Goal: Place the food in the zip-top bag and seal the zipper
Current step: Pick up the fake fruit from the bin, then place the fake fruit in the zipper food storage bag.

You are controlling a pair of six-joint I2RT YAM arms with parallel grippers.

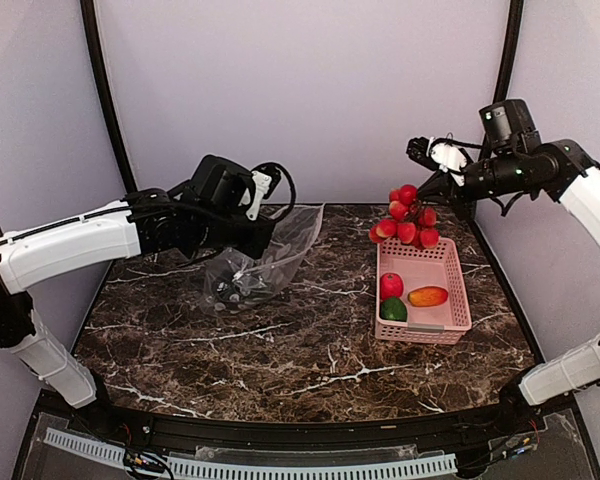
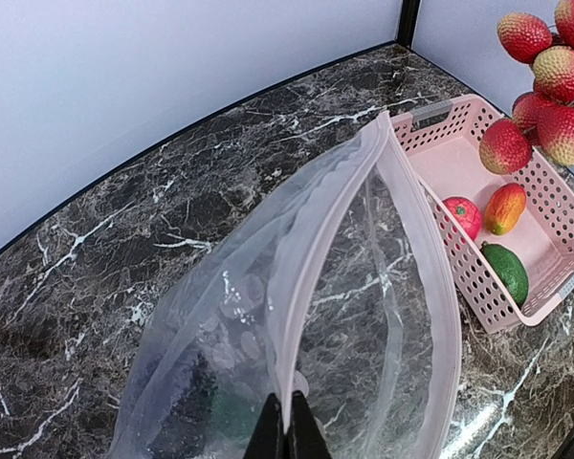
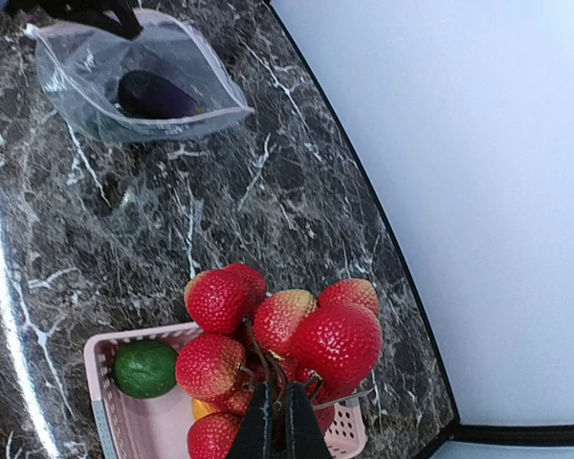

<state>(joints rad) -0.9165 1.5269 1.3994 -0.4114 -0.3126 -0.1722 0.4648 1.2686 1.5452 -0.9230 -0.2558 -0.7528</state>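
Dark marble table (image 1: 310, 350): the bag (image 1: 280, 255) is pinched at its rim by the closed left gripper (image 2: 287, 435), mouth held agape; the lychee bunch (image 1: 407, 218) is clamped in the right gripper (image 3: 275, 421) above the basket (image 1: 460, 295), to be carried into that mouth next

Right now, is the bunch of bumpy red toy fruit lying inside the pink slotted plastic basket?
No, the right gripper holds the red bunch up above the pink basket.

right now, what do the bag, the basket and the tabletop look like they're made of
The bag: thin clear plastic film, glossy; it crinkles and you can see through it. The basket: rigid pink plastic, matte, with moulded slots. The tabletop: dark marble look with white veins and a polished sheen; it could be laminate.
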